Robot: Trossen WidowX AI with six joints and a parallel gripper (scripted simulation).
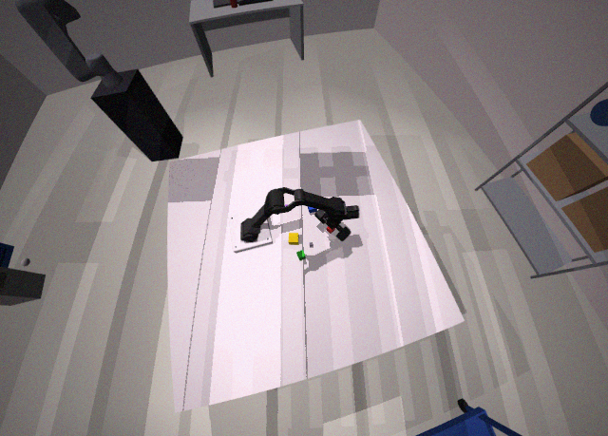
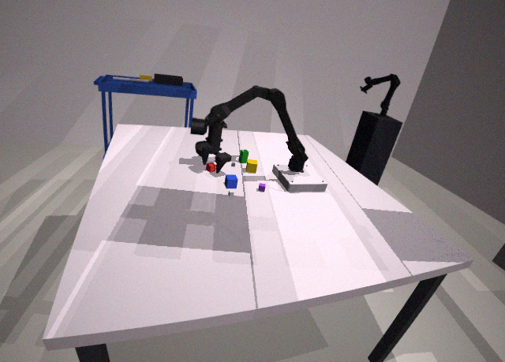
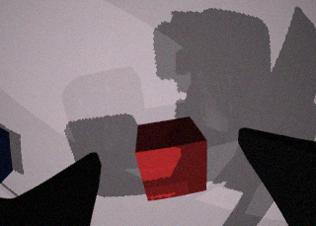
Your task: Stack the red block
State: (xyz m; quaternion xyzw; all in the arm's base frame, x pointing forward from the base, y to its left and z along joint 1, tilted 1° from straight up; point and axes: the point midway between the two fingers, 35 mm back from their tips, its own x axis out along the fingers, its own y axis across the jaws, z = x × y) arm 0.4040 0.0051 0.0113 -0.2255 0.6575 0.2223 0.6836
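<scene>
1. Jaws stand wide and hold nothing; your gripper hangs low over the red block, one finger on each side of it, and neither finger appears to touch it.

2. You find the red block lying on the table, in the half toward the blue cart, nearer that far edge than the near one. From the wrist it sits square between the two dark fingertips.

3. The green tower stands upright just beyond, with the yellow block just beside it and the blue block nearer the front edge. All three are apart from the red one.

4. Judge the red block as a small rigid cube: likely light, stiff, not fragile, with flat smooth faces that could slip if you pinch near a corner.

5. Take it on two opposite side faces, at mid-height, with the pads flat against them. The wrist view shows the cube turned slightly against the finger line, so square the wrist first or expect it to twist as you shut.

6. Lower a touch more before shutting, so the pads do not catch only the top edge.

7. The tower looks narrow, so a light cube set off-centre could tip it; plan a straight, slow descent from above.
</scene>
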